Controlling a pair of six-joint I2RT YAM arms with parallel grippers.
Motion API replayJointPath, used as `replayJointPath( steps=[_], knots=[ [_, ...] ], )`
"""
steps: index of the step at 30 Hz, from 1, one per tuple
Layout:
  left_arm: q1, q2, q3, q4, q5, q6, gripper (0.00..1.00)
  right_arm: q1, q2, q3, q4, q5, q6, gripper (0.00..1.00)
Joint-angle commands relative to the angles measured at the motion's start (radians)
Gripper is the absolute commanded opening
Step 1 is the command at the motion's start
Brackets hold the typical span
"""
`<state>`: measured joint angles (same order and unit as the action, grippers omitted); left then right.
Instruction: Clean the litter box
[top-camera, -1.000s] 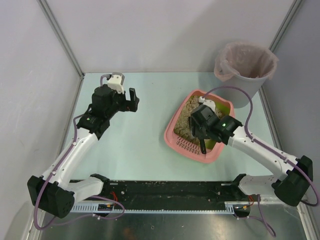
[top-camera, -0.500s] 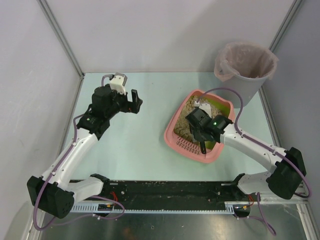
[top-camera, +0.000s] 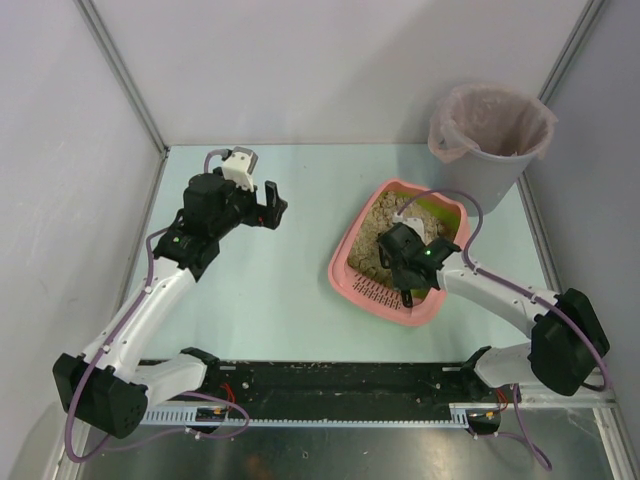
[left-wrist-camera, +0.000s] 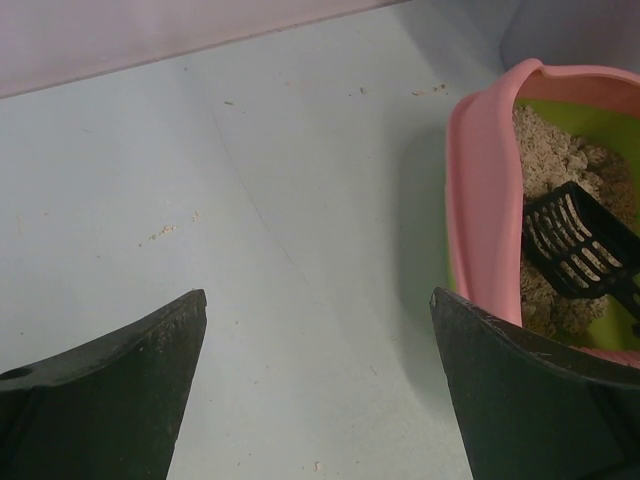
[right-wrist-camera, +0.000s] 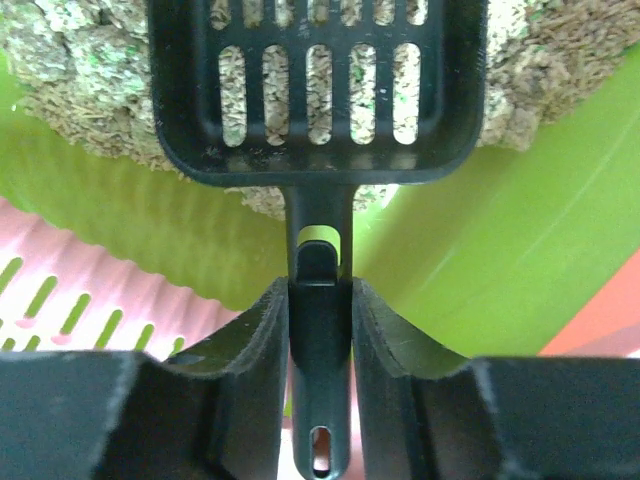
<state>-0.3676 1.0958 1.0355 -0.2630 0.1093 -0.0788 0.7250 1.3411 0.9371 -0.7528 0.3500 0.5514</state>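
Pale table (top-camera: 285, 300) stretched wide between the arms; litter box (top-camera: 343, 262) sat right of centre, right gripper (right-wrist-camera: 320, 300) clamped on the scoop (right-wrist-camera: 316, 160) handle inside its rim; left gripper (top-camera: 268, 205) hung spread apart, upper left.

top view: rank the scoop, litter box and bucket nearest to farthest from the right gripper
1. scoop: handle between the fingers of the right gripper.
2. litter box: right under and around the gripper.
3. bucket: beyond the box, at the far right corner.
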Motion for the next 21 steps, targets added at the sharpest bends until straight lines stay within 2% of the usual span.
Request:
replayJointPath(
  steps=[1, 2, 5, 9, 13, 18, 21],
  knots=[
    [-0.010, -0.014, 0.009, 0.033, 0.020, 0.037, 0.98, -0.006, 0.007, 0.002, 0.043, -0.022, 0.004, 0.25],
    [-0.010, -0.013, 0.009, 0.033, 0.017, 0.037, 0.98, -0.010, 0.001, 0.009, 0.037, -0.026, 0.018, 0.18],
    [-0.010, -0.013, 0.009, 0.033, 0.021, 0.034, 0.98, -0.013, -0.026, 0.031, -0.025, -0.026, 0.053, 0.11],
    [-0.017, -0.008, 0.009, 0.033, 0.024, 0.033, 0.98, -0.009, -0.028, 0.142, -0.146, -0.061, 0.116, 0.00],
    [-0.036, -0.013, 0.009, 0.031, 0.018, 0.042, 0.98, -0.007, -0.008, 0.251, -0.259, -0.152, 0.114, 0.00],
    [-0.067, -0.028, 0.008, 0.033, 0.000, 0.062, 0.99, -0.022, 0.044, 0.302, -0.330, -0.235, 0.125, 0.00],
    [-0.074, -0.036, 0.006, 0.031, -0.022, 0.068, 0.99, -0.004, 0.090, 0.302, -0.371, -0.200, 0.156, 0.00]
  ],
)
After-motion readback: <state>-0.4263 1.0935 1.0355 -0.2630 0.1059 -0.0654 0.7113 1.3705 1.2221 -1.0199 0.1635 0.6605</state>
